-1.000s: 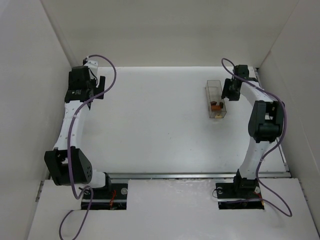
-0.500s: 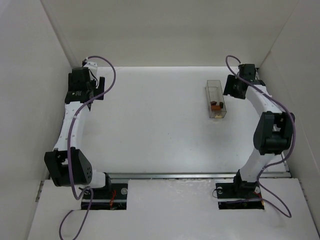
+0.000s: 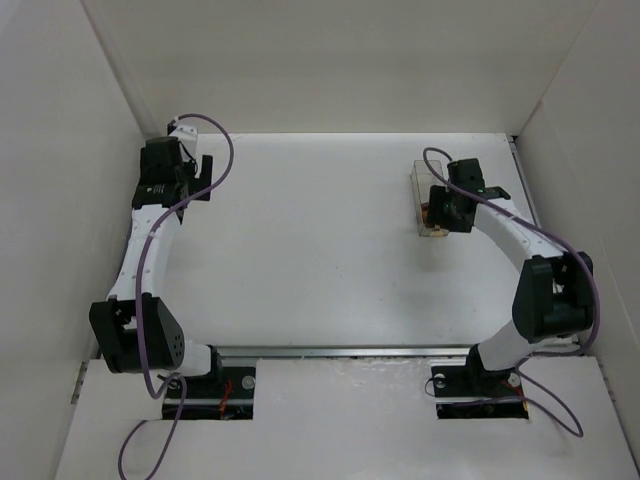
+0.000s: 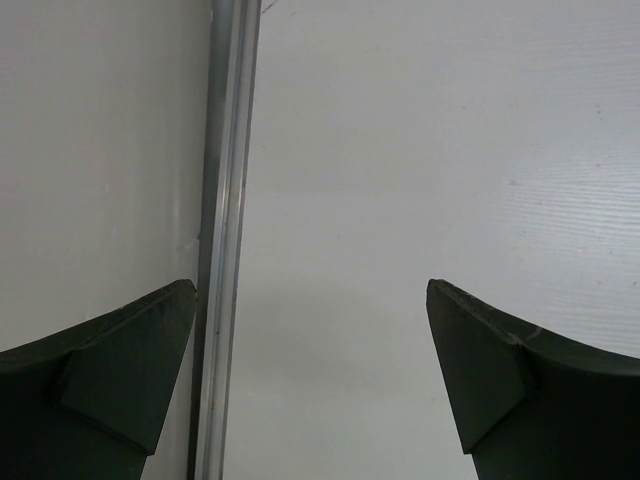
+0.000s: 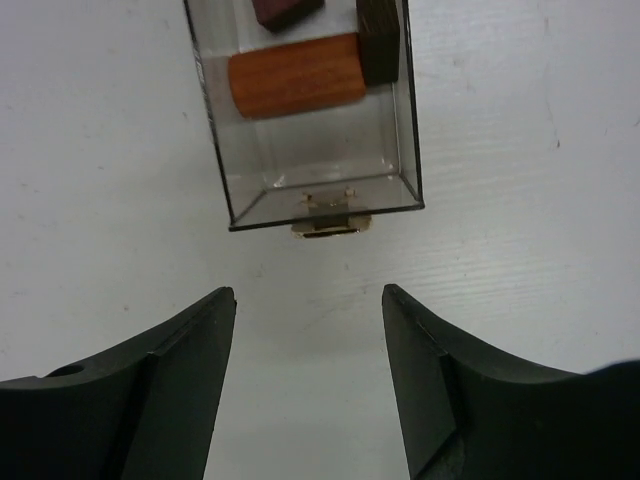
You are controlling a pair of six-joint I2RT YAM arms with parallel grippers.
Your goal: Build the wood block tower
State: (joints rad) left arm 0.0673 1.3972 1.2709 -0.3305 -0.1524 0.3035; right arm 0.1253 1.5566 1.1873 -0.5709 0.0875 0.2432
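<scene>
A clear plastic container (image 5: pixel 312 190) lies on the white table, and the wooden pieces lie inside it. An orange-brown short cylinder (image 5: pixel 295 88) lies on its side. A dark brown block (image 5: pixel 378 40) touches its right end, and a reddish-brown piece (image 5: pixel 285 10) is cut off at the top edge. My right gripper (image 5: pixel 308 295) is open and empty, just short of the container's near end. In the top view it (image 3: pixel 440 212) hovers over the container (image 3: pixel 424 178). My left gripper (image 3: pixel 202 178) is open and empty at the far left.
An aluminium rail (image 4: pixel 225 200) runs along the left wall (image 4: pixel 100 150), right under my left gripper (image 4: pixel 310 290). White walls close in the table at the left, back and right (image 3: pixel 580 120). A small brass latch (image 5: pixel 325 222) sits on the container's near end.
My right gripper has swung from the right side of the container, out and back, to above its near end. The left arm has not moved.
</scene>
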